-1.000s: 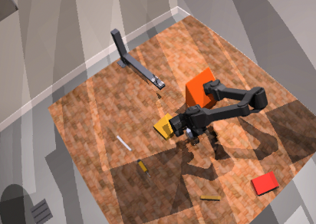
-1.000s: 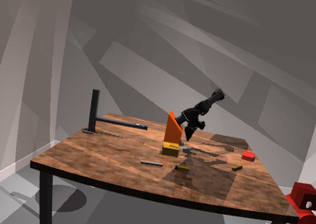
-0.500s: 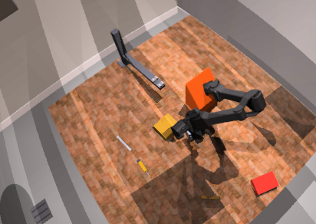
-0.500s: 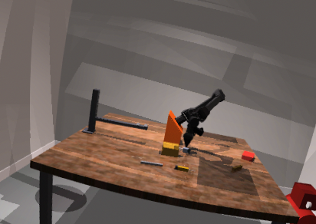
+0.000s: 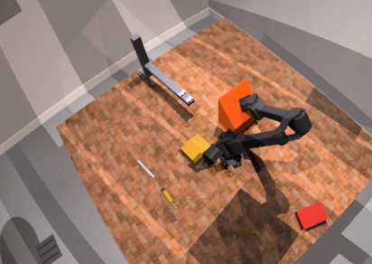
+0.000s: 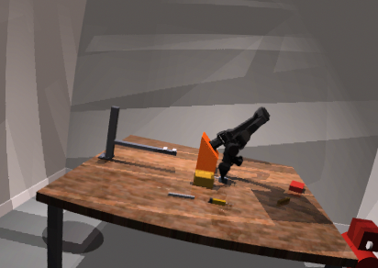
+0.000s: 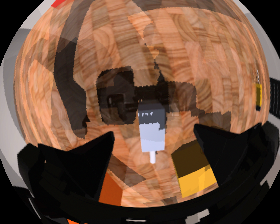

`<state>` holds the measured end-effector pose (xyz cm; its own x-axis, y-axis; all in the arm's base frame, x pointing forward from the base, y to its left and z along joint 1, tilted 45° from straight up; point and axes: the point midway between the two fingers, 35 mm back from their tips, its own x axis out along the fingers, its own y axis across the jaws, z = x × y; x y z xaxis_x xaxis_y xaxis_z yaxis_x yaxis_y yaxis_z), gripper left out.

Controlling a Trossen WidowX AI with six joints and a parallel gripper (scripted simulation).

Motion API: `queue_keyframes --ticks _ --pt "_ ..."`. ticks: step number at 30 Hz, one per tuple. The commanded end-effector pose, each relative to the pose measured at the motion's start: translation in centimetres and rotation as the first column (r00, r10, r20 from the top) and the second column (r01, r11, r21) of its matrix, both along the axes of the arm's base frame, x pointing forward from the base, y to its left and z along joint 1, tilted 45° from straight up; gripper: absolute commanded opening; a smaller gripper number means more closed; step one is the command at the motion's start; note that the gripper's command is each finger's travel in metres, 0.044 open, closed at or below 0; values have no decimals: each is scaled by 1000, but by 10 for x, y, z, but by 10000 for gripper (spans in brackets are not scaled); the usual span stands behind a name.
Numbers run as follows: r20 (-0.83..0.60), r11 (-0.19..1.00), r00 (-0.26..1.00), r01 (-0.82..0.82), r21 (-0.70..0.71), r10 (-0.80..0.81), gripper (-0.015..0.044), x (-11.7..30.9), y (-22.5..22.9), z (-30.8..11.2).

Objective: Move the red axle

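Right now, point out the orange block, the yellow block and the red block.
Orange block (image 5: 231, 108) (image 6: 205, 158): top and exterior views, broad face.
Yellow block (image 5: 195, 147) (image 6: 204, 180) (image 7: 197, 182): all three views, body.
Red block (image 5: 311, 215) (image 6: 296, 186): top and exterior views, body.

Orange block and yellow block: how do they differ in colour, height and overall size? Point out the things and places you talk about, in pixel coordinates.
The orange block (image 5: 229, 110) (image 6: 206, 160) (image 7: 111, 190) is bright orange; the yellow block (image 5: 194, 148) (image 6: 203, 179) (image 7: 197, 181) is golden yellow. The orange block stands tall, while the yellow block sits low. The orange block is clearly bigger than the yellow block. Both are on the wooden table (image 5: 104, 133) (image 6: 115, 195).
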<state>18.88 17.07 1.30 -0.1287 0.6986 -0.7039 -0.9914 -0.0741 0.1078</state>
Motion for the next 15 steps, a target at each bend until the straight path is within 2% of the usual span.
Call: queue_keyframes --ticks 1,12,15 --pt "-9 1000 1000 0 -3 0 440 -3 5 -6" --pt "-10 1000 1000 0 0 0 440 -6 15 -16" --pt "-10 1000 1000 0 0 0 361 -6 15 -16"
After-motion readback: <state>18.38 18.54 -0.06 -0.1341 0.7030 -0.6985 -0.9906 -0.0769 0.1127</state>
